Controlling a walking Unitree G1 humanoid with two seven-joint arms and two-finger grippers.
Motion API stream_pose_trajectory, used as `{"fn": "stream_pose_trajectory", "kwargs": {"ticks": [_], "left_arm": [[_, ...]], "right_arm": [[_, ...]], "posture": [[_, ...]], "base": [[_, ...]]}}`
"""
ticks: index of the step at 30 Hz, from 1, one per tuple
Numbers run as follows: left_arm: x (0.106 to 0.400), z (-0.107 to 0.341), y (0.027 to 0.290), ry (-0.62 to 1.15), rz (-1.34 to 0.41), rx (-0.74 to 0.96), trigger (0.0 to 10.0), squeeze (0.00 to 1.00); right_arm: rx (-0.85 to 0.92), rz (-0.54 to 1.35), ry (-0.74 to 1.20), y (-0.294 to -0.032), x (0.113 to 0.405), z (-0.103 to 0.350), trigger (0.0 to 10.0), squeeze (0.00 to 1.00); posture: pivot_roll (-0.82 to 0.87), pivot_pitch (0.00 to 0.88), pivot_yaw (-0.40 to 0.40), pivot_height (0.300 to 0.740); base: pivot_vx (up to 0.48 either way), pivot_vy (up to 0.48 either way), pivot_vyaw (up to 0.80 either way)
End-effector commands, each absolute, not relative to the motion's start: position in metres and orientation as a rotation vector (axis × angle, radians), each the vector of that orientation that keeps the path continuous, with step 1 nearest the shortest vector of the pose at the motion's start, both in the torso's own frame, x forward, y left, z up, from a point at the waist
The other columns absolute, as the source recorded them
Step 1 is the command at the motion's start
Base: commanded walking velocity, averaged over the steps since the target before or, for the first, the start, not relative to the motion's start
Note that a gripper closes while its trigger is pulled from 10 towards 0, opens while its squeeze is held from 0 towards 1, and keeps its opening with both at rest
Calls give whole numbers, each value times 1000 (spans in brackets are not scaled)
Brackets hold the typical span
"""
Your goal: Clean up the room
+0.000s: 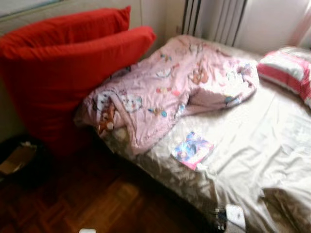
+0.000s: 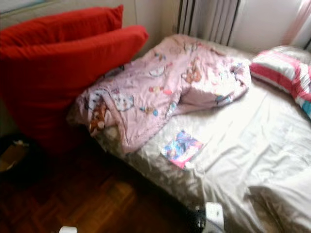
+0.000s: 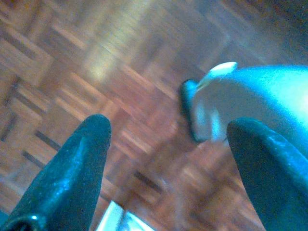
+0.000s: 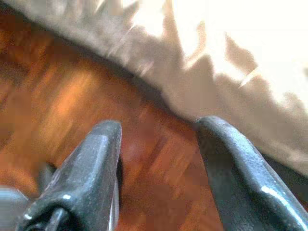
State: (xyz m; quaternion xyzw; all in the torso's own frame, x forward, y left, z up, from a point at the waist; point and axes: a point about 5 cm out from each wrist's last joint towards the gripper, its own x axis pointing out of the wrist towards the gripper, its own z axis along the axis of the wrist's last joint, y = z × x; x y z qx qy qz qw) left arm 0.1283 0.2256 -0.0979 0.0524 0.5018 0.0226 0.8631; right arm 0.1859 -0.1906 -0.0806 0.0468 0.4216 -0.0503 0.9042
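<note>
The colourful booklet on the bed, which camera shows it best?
The left eye view: the booklet lies flat on the cream sheet, just below the pink blanket. The right eye view shows it equally whole. Both wrist views look at the wooden floor.

Daylight from the window (image 1: 272,24) washes out the sheet (image 1: 272,141); the floor (image 1: 97,199) lies in shadow. All views are motion-blurred, the left wrist view tinted blue.

Left claw (image 3: 166,163) and right claw (image 4: 159,168): long, tapered, glossy black fingers with rounded tips.
</note>
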Motion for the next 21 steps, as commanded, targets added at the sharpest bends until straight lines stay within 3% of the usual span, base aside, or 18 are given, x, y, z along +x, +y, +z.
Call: {"fn": "stream_pose_trajectory", "kwargs": {"ticks": [1, 7, 12, 21], "left_arm": [[126, -98, 229, 1073, 35, 129, 10000, 0], [125, -99, 226, 1073, 8, 145, 10000, 0], [123, -99, 227, 1072, 1, 157, 10000, 0], [118, -100, 230, 1073, -19, 155, 10000, 0]], "right_arm": [[129, -117, 895, -186, 182, -84, 10000, 0], [184, -212, 886, -191, 182, -83, 10000, 0], [132, -132, 913, -186, 178, -86, 10000, 0], [162, -189, 926, -189, 168, -90, 10000, 0]], "posture": [[-21, 107, -14, 740], [-49, 124, 7, 740], [-61, 133, 4, 740], [-85, 118, 42, 740]], "base": [[0, -270, -744], [0, -263, -741], [0, 0, -735], [0, 0, -738]]}}
